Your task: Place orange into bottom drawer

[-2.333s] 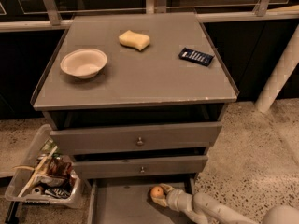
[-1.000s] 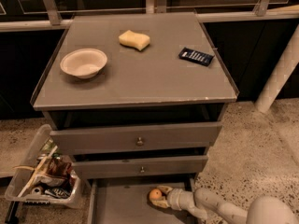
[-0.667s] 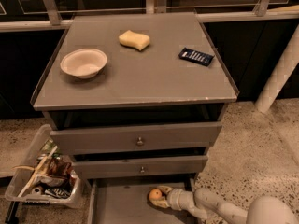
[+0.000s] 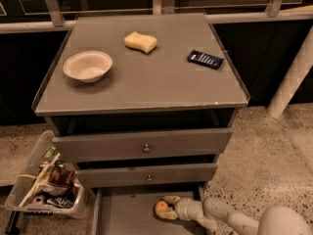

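Observation:
The orange [image 4: 161, 208] is small, round and glossy. It sits low inside the pulled-out bottom drawer [image 4: 122, 214], near its back right, just under the middle drawer front. My gripper [image 4: 168, 206] reaches in from the lower right on a pale arm [image 4: 230, 218]. Its fingers [image 4: 171, 199] are open beside the orange. The orange rests on the drawer floor.
On the cabinet top stand a white bowl [image 4: 87, 65], a yellow sponge [image 4: 141, 41] and a dark blue packet [image 4: 205, 59]. Two upper drawers [image 4: 143, 146] with knobs are slightly ajar. A clear bin of snack packs [image 4: 45, 190] sits on the floor to the left. A white pole [image 4: 293, 77] stands at the right.
The arm has drawn slightly further into view at the lower right. The gripper and orange stay at the same spot in the bottom drawer.

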Motion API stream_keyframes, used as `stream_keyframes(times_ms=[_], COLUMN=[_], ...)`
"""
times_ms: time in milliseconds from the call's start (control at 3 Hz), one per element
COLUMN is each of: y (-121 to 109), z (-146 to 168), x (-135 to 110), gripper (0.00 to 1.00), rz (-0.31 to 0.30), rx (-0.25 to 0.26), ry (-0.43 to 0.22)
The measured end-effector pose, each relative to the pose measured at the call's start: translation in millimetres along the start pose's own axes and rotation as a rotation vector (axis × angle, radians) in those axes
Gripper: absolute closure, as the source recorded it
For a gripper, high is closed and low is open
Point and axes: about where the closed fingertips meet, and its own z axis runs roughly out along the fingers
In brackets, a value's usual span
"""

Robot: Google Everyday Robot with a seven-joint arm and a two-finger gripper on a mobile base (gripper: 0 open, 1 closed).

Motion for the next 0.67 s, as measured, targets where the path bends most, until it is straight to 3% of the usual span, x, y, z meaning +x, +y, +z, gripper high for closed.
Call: stream_keyframes(times_ms=[333,667], y=[0.1,0.1], z=[0.1,0.1], x=[0.0,0.0], gripper=[0.00,0.00], rz=[0.000,0.000], rx=[0.000,0.000], ry=[0.000,0.000])
